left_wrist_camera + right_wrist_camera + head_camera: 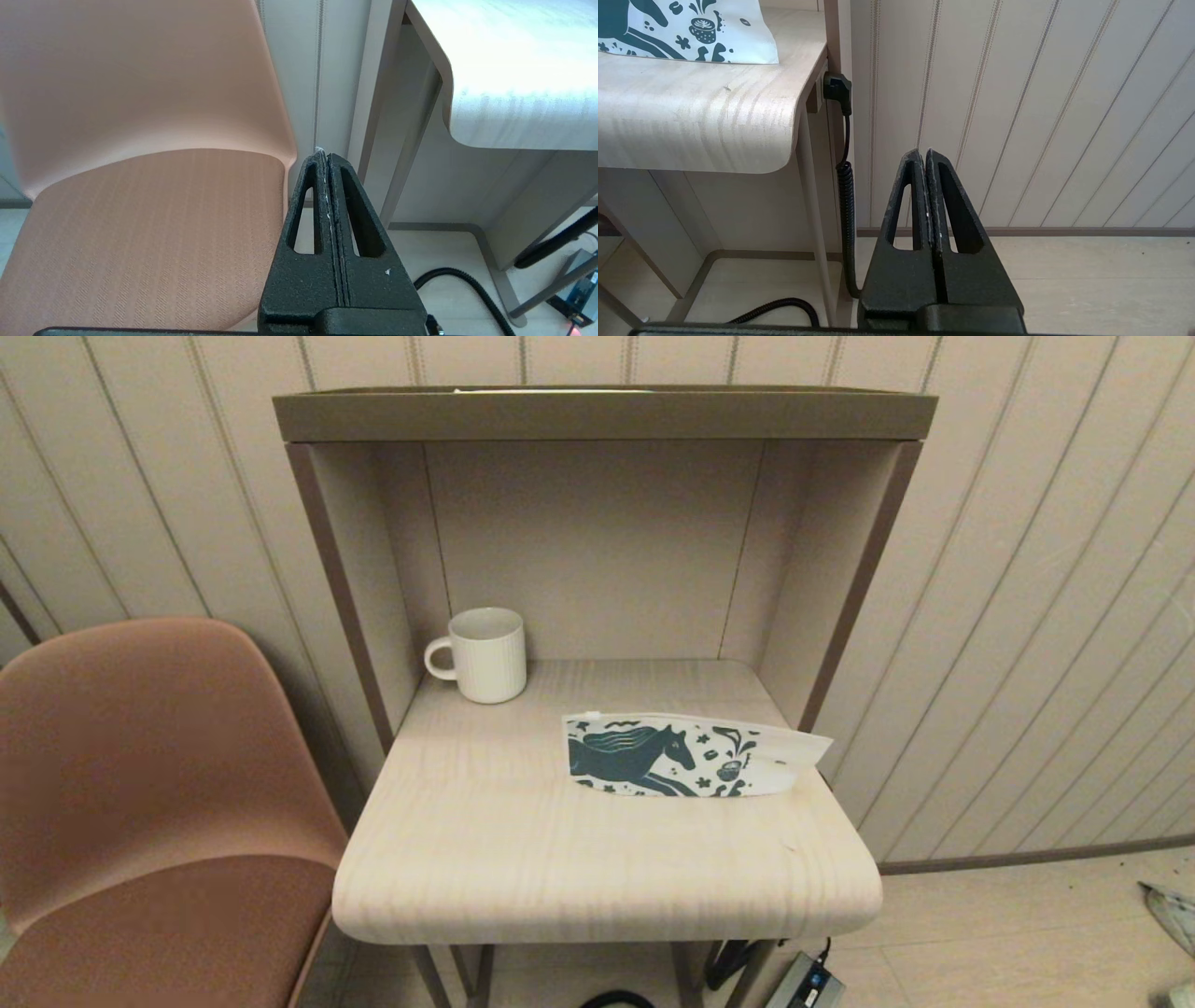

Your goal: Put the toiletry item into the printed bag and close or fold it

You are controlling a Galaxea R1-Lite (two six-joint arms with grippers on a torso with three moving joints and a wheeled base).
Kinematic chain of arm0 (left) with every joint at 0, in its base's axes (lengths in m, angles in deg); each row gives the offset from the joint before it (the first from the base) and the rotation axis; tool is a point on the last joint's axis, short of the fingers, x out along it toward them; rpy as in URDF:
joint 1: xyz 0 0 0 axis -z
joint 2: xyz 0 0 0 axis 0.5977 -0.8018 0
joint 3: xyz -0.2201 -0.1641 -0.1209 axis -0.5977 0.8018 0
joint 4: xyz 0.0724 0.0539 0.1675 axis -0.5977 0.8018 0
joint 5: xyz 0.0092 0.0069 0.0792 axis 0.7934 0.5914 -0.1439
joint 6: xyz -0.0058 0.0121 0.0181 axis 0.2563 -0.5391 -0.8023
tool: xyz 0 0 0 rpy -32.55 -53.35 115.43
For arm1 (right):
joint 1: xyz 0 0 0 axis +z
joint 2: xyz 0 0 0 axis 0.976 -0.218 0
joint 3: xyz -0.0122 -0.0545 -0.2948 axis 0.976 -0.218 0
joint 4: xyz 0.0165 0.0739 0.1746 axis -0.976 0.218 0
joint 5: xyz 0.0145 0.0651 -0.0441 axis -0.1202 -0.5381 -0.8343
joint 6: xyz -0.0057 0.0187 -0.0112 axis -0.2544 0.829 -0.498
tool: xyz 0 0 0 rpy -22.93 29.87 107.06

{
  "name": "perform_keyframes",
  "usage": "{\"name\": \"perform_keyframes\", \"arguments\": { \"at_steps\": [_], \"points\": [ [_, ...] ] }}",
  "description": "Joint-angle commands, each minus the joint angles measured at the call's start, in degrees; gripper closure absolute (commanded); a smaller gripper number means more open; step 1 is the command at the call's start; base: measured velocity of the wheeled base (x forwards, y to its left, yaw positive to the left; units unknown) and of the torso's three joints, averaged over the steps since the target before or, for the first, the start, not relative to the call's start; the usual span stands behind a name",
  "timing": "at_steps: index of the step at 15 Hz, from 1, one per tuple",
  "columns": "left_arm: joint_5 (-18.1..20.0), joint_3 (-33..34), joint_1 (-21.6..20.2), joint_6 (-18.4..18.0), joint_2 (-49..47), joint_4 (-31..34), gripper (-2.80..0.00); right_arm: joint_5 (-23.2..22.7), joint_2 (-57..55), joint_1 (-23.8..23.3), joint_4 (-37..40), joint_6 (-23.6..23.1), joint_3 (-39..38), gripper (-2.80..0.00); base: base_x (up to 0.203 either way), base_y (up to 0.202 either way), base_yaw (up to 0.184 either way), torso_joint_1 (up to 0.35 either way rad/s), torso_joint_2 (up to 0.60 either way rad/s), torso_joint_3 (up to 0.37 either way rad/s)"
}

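The printed bag (686, 755) lies flat on the right part of the pale wood table (523, 859), its teal horse facing right; one corner of the printed bag (691, 32) shows in the right wrist view. The toiletry item is not visible in any view. My left gripper (325, 156) is shut and empty, held low beside the table's left front corner, near the chair. My right gripper (924, 153) is shut and empty too, hanging below and to the right of the table's right edge. Neither arm appears in the head view.
A white ribbed mug (484, 654) stands at the back left of the table, inside the shelf alcove (597, 551). A pink chair (149, 784) is close on the left. A plug and coiled black cable (845, 186) hang by the table's right leg.
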Motion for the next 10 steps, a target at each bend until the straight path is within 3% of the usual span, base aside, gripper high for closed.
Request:
{"name": "perform_keyframes", "arguments": {
  "at_steps": [1, 10],
  "points": [
    [-0.01, -0.01, -0.05, -0.02, -0.08, 0.02, 0.0, 0.0, 0.02, 0.03, -0.06, -0.03, 0.0, 0.0, 0.0, 0.0, 0.0, 0.0, 0.0, 0.0],
    [-0.01, -0.01, -0.09, -0.02, -0.08, 0.02, 0.0, -0.09, 0.02, 0.03, -0.06, -0.03, 0.0, 0.0, 0.0, 0.0, 0.0, 0.0, 0.0, 0.0]
  ]
}}
